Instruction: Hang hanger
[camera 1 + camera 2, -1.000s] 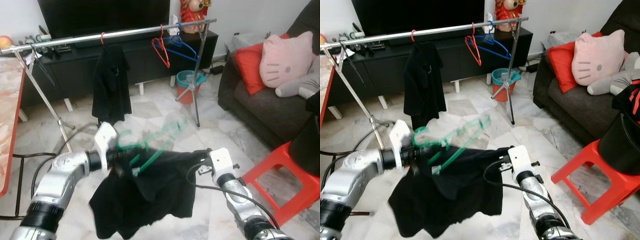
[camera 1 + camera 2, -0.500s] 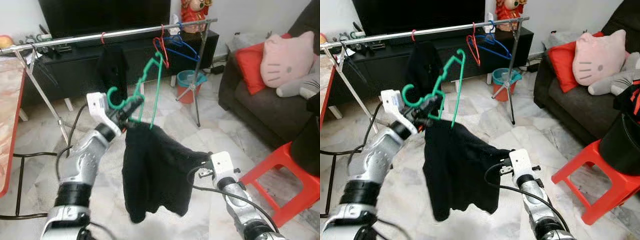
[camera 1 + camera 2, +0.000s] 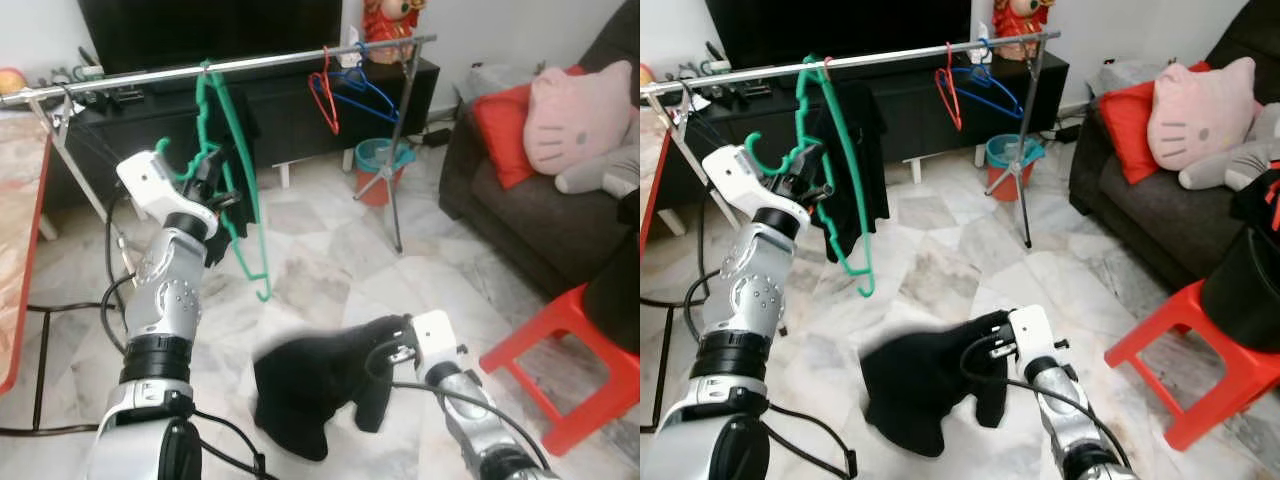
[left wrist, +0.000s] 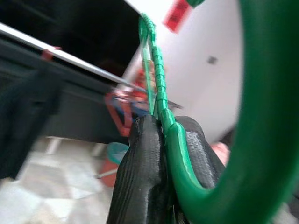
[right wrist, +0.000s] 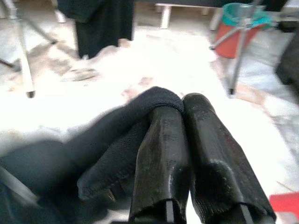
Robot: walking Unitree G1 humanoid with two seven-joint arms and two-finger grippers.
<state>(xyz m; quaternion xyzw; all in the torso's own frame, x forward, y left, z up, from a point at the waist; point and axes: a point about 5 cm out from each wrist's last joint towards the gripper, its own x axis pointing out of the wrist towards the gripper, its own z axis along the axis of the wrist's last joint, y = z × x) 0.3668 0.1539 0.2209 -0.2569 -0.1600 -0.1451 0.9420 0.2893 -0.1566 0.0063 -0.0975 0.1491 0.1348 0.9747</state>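
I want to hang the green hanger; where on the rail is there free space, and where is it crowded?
Free: the rail stretch between the hanging black garment and the red hanger. Crowded: the right end, with red and blue hanger. The left gripper holds the green hanger by the garment.

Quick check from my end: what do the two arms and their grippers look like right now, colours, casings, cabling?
Both arms are silver metal with black joint rings. Each wrist carries a white boxy camera housing, and loose black cables loop along each arm. The left gripper and right gripper each have two long black fingers with a finely textured, rubbery surface.
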